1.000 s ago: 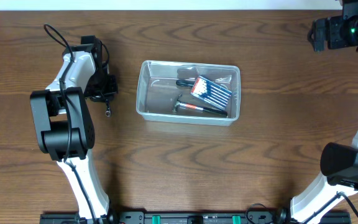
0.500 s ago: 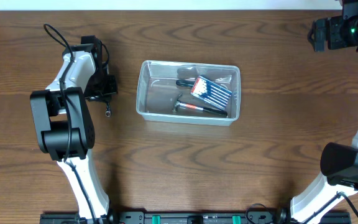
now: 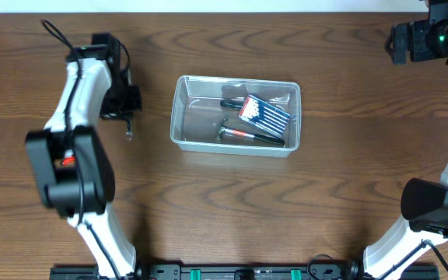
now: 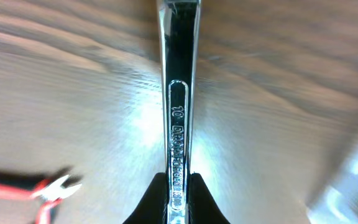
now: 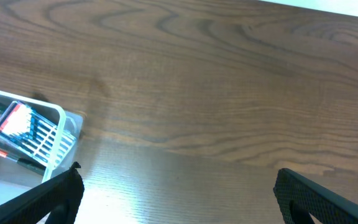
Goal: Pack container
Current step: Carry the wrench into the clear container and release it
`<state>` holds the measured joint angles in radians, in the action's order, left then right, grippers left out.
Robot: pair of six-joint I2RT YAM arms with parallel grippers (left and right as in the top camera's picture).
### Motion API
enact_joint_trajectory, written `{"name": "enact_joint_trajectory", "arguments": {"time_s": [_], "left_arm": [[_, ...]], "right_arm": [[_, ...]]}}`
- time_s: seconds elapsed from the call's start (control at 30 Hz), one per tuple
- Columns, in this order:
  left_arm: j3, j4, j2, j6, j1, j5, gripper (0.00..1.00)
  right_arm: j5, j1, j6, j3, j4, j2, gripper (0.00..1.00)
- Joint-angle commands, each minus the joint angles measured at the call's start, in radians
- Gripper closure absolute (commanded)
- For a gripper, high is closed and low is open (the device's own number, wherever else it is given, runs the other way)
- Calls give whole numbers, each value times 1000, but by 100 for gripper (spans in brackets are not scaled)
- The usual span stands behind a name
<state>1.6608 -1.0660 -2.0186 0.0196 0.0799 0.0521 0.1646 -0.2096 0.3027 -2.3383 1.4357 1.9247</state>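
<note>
The container [image 3: 179, 117] is a clear plastic bin at the table's middle. Inside it lie a striped blue-and-white pack [image 3: 264, 114], a red-and-black tool [image 3: 247, 136] and a dark item [image 3: 230, 103]. Left of the bin, my left gripper [image 3: 128, 118] is shut on a chrome wrench [image 3: 129, 134]. In the left wrist view the wrench [image 4: 180, 93] runs straight ahead from between the black fingers [image 4: 151, 202], above the wood. My right gripper [image 5: 179, 199] stands open at the far right, with only bare wood between its fingers; the container's corner [image 5: 58, 115] shows to its left.
Red-handled pliers [image 4: 42, 190] lie on the wood, low and left in the left wrist view. The bin's blurred edge [image 4: 353, 180] shows at the right of that view. The right arm's base [image 3: 434, 206] stands at the front right.
The left jaws finished closing on the wrench. The left arm then rose, carrying the wrench with it. The right arm has not moved.
</note>
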Motion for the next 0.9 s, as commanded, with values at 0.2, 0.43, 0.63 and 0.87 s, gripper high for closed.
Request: {"name": "enact_joint_trajectory", "arguments": {"time_s": [0.2,0.43,0.63,0.87], "left_arm": [[41,-11,279,-125,-101,-7,94],[41,-10,342,-558,-349,-7,94],[40,-2,303,-904,-535,37,94],[39,28,151,-954,-603,72,94]], "right_arm": [[8,0,12,-14,2,-22,1],[9,2,13,-14,4,-22,1],[9,2,13,-14,5,-22,1],[8,2,13,-14,7,-22,1]]}}
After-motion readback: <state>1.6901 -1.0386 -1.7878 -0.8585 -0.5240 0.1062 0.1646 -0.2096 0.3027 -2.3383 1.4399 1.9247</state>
